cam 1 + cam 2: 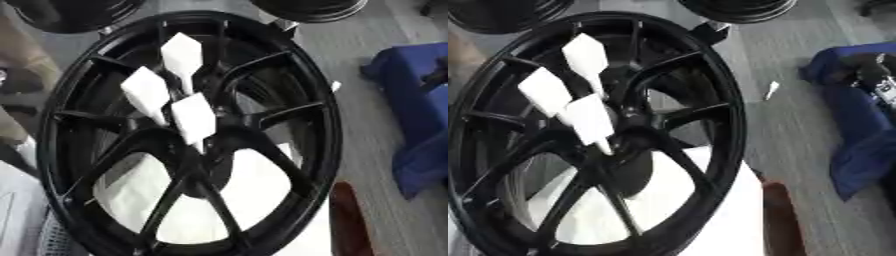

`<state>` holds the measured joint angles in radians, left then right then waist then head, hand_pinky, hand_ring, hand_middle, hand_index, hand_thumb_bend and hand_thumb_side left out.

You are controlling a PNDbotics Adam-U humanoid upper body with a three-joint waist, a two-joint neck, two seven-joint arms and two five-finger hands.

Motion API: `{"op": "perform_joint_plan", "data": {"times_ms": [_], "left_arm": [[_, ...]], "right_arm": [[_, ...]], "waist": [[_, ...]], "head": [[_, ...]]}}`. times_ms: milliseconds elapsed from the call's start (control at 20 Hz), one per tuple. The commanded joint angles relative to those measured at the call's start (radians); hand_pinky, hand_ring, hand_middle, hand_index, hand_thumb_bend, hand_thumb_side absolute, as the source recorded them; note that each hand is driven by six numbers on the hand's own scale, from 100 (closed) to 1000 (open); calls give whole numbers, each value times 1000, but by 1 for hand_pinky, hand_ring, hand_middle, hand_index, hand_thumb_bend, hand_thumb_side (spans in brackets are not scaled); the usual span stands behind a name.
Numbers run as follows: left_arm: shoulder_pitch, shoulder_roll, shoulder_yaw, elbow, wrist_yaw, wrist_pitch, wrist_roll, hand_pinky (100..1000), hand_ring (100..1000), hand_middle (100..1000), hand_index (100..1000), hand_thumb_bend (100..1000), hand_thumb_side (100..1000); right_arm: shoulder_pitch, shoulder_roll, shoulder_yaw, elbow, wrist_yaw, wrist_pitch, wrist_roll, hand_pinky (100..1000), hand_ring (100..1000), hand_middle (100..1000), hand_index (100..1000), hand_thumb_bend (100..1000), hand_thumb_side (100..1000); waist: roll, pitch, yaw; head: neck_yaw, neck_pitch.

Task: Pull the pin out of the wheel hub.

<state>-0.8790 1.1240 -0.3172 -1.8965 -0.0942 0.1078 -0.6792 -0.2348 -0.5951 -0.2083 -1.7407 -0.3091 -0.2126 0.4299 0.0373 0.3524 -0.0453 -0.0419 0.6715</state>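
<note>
Item: robot body. Left hand and right hand: outside both views.

Only possible part: a dark reddish-brown shape [348, 220], rounded and elongated, rising from the bottom edge at lower right, with a faint sheen along its top. Whether it belongs to the robot cannot be told. Surface detail: illegible.

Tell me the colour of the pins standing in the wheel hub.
White. The pins stand out against the black wheel, clearest in the left eye view.
</note>
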Motion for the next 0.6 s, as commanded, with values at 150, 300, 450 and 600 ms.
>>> {"op": "perform_joint_plan", "data": {"times_ms": [150, 300, 450, 600], "left_arm": [[-129, -94, -79, 76, -87, -31, -89, 828, 777, 684, 793, 548, 525], [-205, -164, -129, 142, -118, -59, -136, 829, 782, 690, 795, 554, 509], [-284, -220, -170, 214, -123, -82, -185, 831, 787, 696, 797, 558, 477], [-339, -254, -191, 275, -113, -105, -221, 835, 795, 708, 801, 568, 427]], "right_arm": [[0, -37, -2, -15, 2, -2, 7, 841, 609, 599, 758, 100, 701], [3, -36, -3, -14, 2, -2, 7, 841, 609, 599, 758, 100, 704], [6, -36, -6, -12, 3, -2, 5, 841, 609, 599, 758, 100, 708], [8, -35, -9, -11, 7, -1, 4, 841, 609, 599, 758, 100, 712]], "waist": [[-2, -31, 1], [-3, -32, 1], [-2, -30, 5], [1, -26, 9]], "head": [[8, -11], [9, -10], [9, -10], [8, -12]]}}
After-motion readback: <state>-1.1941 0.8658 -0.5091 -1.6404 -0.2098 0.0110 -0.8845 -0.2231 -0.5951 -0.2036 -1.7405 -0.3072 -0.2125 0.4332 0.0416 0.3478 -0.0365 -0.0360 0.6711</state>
